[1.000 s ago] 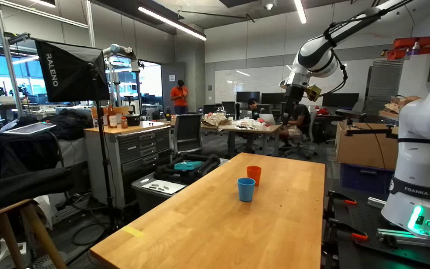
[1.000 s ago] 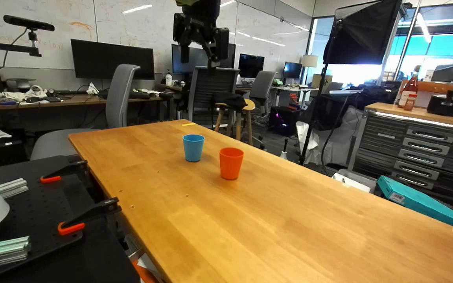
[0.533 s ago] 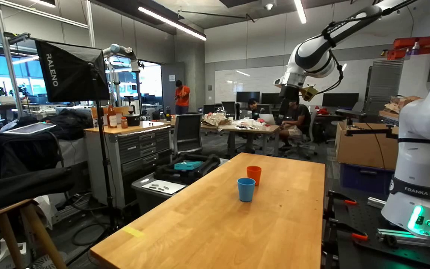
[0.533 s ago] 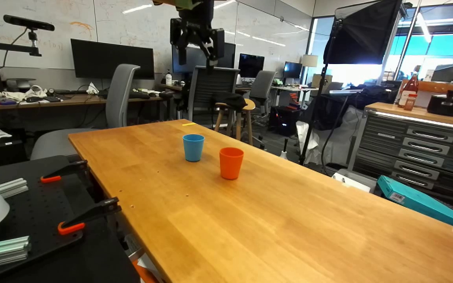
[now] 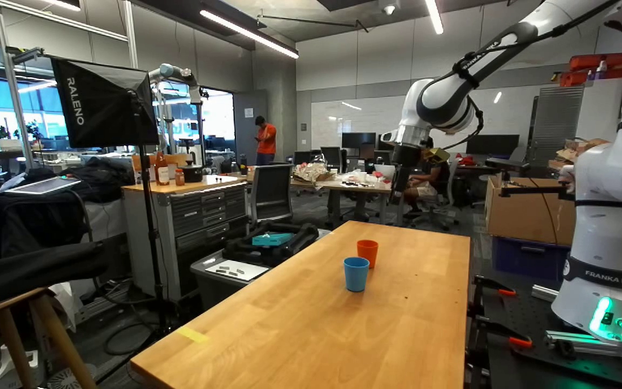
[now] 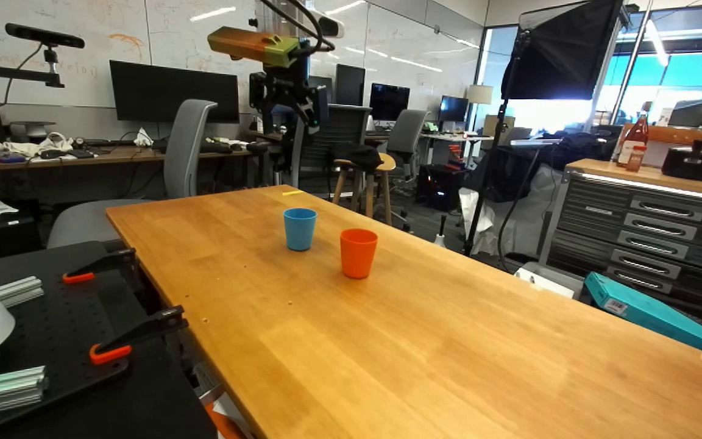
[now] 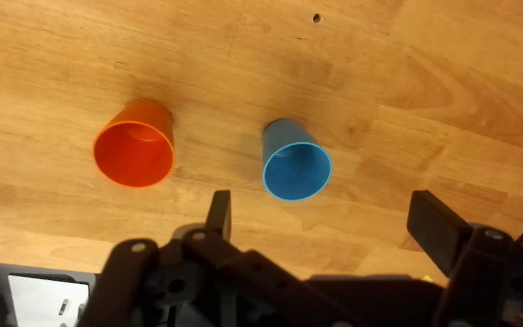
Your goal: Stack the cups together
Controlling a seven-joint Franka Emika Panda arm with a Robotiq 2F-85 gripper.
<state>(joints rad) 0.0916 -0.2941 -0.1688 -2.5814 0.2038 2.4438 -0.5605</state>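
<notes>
Standing apart on the long wooden worktop [image 6: 448,341], the tapered blue plastic cup [image 7: 296,160] and the tapered orange-red plastic cup [image 7: 134,143] are upright but unstacked; grasping, lifting and nesting all appear left to do. The black pincer [image 7: 321,206] is spread wide, pinching nothing. In the wrist view, the blue cup lies toward 11 o'clock of the pincer's gap, the orange-red cup farther off near 10 o'clock; both exterior views show the pincer higher than either.
</notes>
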